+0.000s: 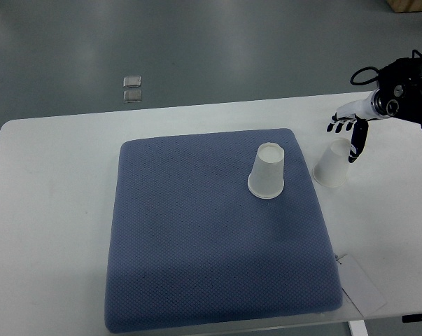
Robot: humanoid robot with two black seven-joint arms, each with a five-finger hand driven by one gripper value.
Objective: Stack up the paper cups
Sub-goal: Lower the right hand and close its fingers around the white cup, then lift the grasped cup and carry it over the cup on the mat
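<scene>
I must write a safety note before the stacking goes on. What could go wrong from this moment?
1. The right hand hovers open beside the cup on the bare table, which stands upside down; a nudge could probably knock it over.
2. The cup on the blue mat stands upside down on a soft surface, so pressing another cup over it may tip it.

A white tabletop [50, 210] carries a blue textured mat [197, 266]; one paper cup [332, 164] sits directly on it right of the mat, beside the right hand
</scene>
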